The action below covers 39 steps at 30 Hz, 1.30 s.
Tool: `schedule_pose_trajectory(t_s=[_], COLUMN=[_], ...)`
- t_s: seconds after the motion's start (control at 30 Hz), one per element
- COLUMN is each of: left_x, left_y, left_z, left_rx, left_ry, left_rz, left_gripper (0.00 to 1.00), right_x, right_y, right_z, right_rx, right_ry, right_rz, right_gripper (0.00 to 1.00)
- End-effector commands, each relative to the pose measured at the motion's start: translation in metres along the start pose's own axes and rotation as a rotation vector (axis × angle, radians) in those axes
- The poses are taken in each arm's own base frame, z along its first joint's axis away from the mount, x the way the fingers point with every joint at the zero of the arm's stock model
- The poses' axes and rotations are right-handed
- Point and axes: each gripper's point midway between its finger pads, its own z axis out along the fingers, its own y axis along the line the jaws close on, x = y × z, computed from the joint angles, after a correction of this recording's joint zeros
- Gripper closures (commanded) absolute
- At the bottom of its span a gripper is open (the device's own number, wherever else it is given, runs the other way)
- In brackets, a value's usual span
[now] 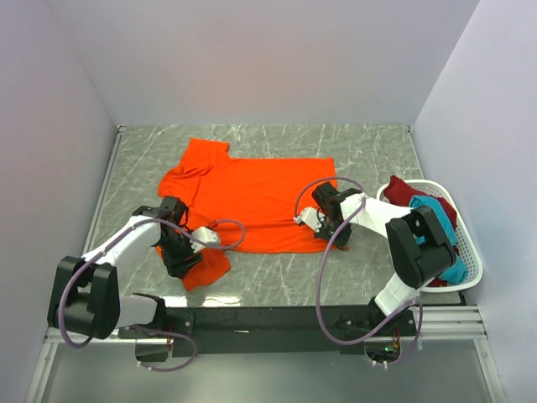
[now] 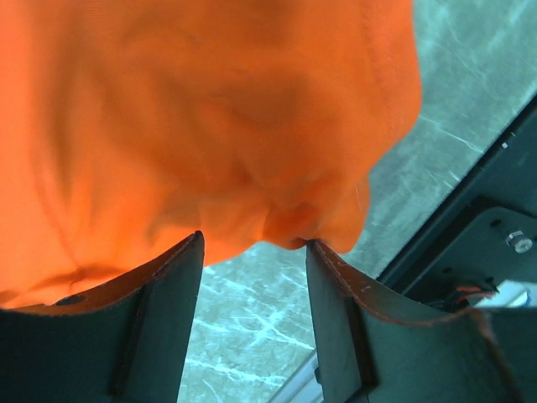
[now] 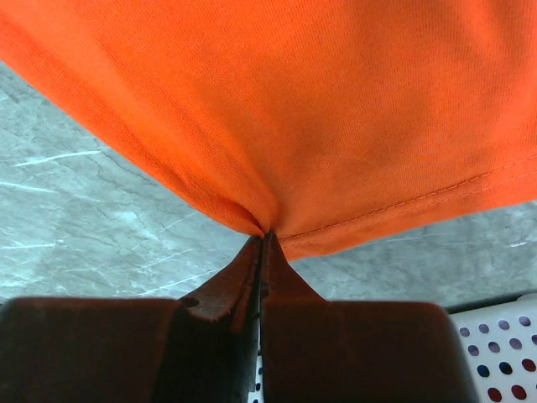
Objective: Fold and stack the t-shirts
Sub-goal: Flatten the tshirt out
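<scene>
The bright orange t-shirt (image 1: 252, 197) lies spread on the marble table, with its near left part bunched up. My left gripper (image 1: 179, 255) sits at that bunched part. In the left wrist view the left gripper (image 2: 254, 242) is open, the orange cloth (image 2: 210, 126) resting against both fingertips and bare table showing between them. My right gripper (image 1: 318, 220) is at the shirt's near right hem. The right wrist view shows the right gripper (image 3: 267, 235) shut, pinching the orange hem (image 3: 352, 220). Other t-shirts, dark red (image 1: 404, 191) and teal-blue (image 1: 436, 211), are piled in the basket.
A white perforated plastic basket (image 1: 471, 252) stands at the right edge of the table, close to the right arm, and its corner (image 3: 503, 336) shows in the right wrist view. White walls enclose the table on three sides. The black mounting rail (image 1: 277, 319) runs along the near edge.
</scene>
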Motion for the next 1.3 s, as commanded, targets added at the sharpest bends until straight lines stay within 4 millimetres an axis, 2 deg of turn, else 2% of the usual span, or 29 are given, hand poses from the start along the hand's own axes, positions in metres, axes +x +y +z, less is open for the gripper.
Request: schedule_pose_trajectory(t_s=[0.0, 0.17, 0.27, 0.3, 0.37, 0.4, 0.47, 0.63, 0.7, 1.0, 1.13, 1.27], left_x=[0.001, -0.005, -0.008, -0.008, -0.01, -0.011, -0.014, -0.027, -0.027, -0.023, -0.018, -0.018], left_y=[-0.006, -0.005, -0.007, -0.009, -0.012, -0.012, -0.009, -0.004, -0.002, -0.004, -0.016, -0.028], left_z=[-0.003, -0.001, 0.0, 0.0, -0.003, -0.008, -0.019, -0.066, -0.073, -0.081, -0.082, -0.093], left_rx=[0.029, 0.028, 0.043, 0.05, 0.054, 0.041, 0.017, 0.011, -0.009, -0.063, -0.035, -0.042], left_ry=[0.053, 0.04, 0.029, 0.023, 0.006, -0.009, -0.029, -0.138, -0.145, -0.153, -0.147, -0.171], left_rz=[0.018, 0.018, 0.01, 0.008, 0.005, 0.004, 0.003, -0.069, -0.074, -0.069, -0.067, -0.061], left_gripper=[0.43, 0.5, 0.66, 0.76, 0.85, 0.93, 0.99, 0.99, 0.99, 0.99, 1.0, 1.0], right_x=[-0.007, -0.008, -0.008, -0.01, -0.01, -0.012, -0.009, -0.009, -0.009, -0.011, -0.007, 0.001], right_y=[-0.004, -0.004, -0.003, -0.001, -0.001, -0.001, -0.002, -0.007, -0.008, -0.004, 0.0, 0.008], right_z=[0.007, 0.008, 0.007, 0.006, 0.001, -0.003, -0.011, -0.033, -0.037, -0.049, -0.053, -0.058], right_rx=[0.009, 0.0, -0.002, -0.019, -0.023, -0.025, -0.029, -0.012, -0.008, -0.016, -0.015, -0.021], right_ry=[-0.021, -0.014, -0.012, -0.027, -0.036, -0.047, -0.057, -0.101, -0.106, -0.134, -0.137, -0.136], right_rz=[0.002, 0.006, 0.006, 0.009, 0.018, 0.023, 0.041, 0.065, 0.064, 0.081, 0.075, 0.07], right_gripper=[1.0, 1.0, 1.0, 1.0, 1.0, 1.0, 1.0, 1.0, 1.0, 1.0, 1.0, 1.0])
